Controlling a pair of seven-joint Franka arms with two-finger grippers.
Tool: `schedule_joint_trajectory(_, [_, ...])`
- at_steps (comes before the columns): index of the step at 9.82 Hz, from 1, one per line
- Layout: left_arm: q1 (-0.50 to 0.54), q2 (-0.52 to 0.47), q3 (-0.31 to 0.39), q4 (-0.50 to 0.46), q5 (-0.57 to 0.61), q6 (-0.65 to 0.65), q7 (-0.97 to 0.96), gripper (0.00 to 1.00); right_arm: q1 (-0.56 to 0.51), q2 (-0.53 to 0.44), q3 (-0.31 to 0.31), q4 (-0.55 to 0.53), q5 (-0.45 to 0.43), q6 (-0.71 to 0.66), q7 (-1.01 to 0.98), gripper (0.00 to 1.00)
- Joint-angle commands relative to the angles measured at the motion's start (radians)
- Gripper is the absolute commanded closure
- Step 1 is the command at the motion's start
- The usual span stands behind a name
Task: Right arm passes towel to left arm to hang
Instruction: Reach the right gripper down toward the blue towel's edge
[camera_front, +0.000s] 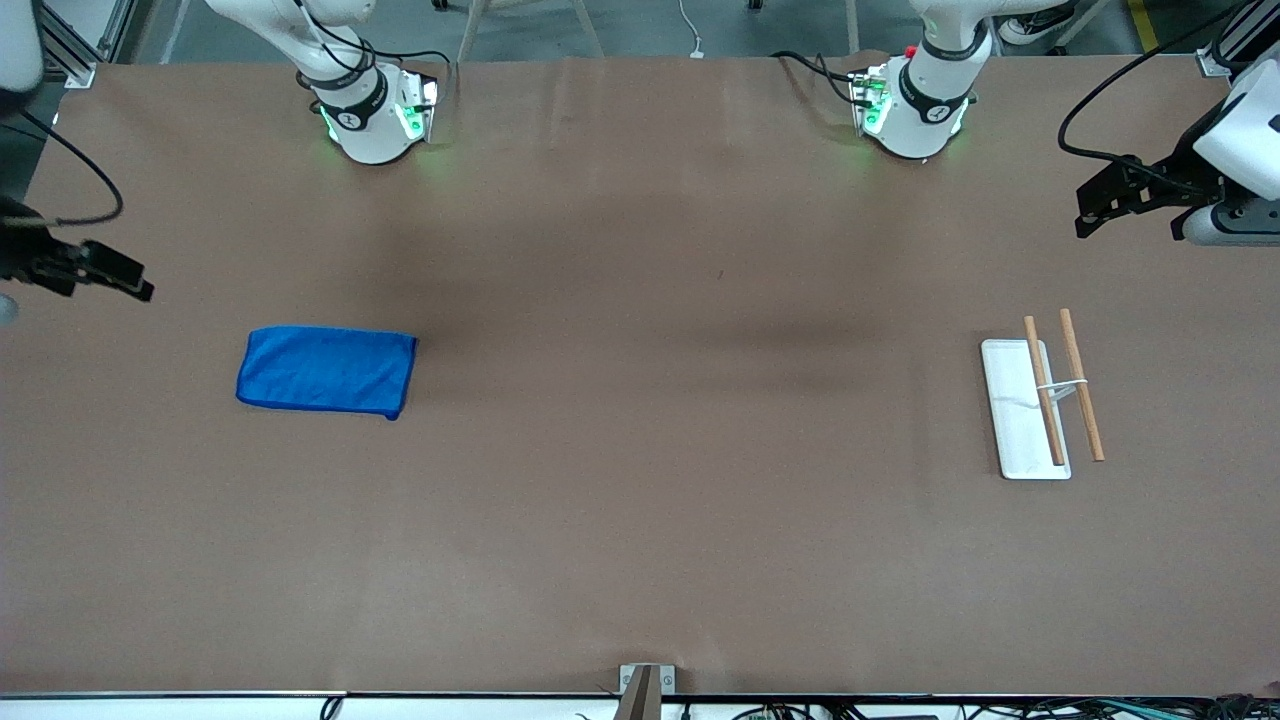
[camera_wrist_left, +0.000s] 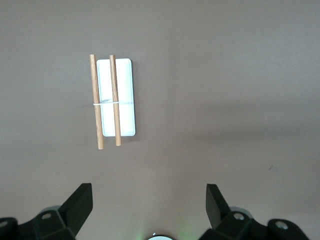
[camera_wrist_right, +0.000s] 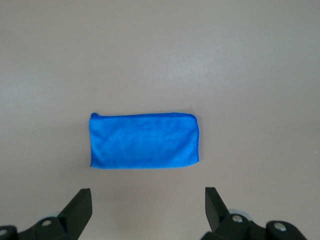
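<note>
We see the right tool (camera_wrist_right: 147, 207) raised in the air at the right arm's end of the desk (camera_front: 640, 520), its two fingers (camera_wrist_right: 80, 205) spread wide apart with nothing between them. Straight out ahead of it, down on the desk, the towel (camera_wrist_right: 144, 141) lies flat as a folded blue rectangle, its long side running across the gap between the fingers. We judge that this is why the tool hangs where it does: it looks down on the cloth, ready to drop and pinch an edge, and no grasp has begun.

In the front view the right tool (camera_front: 105, 270) shows at the edge of the picture, well apart from the towel (camera_front: 327, 370).

The left tool (camera_wrist_left: 150, 207) hangs in the air at the left arm's end of the desk, fingers (camera_wrist_left: 217, 200) likewise spread wide and empty. Ahead of it, on the desk, stands the white tray (camera_wrist_left: 125, 97) that bears two wooden rods (camera_wrist_left: 114, 100) lying side by side, one over the tray and one just off its long edge, joined by a thin white piece. We take this to be the hanging rack, so the left arm waits within sight of it for the handover.

Towel and rack lie well apart, each near one end, which is why we expect a pass between the arms
</note>
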Motion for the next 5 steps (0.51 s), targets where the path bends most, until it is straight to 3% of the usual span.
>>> schedule_joint_trajectory(1, [-0.007, 0.026, -0.003, 0.002, -0.010, -0.018, 0.002, 0.00, -0.015, 0.036, 0.009, -0.163, -0.016, 0.181, -0.008, 0.01])
schedule_joint_trajectory(5, [-0.008, 0.030, -0.005, 0.007, -0.010, -0.018, 0.011, 0.00, -0.016, 0.254, 0.009, -0.289, -0.016, 0.472, -0.013, 0.03])
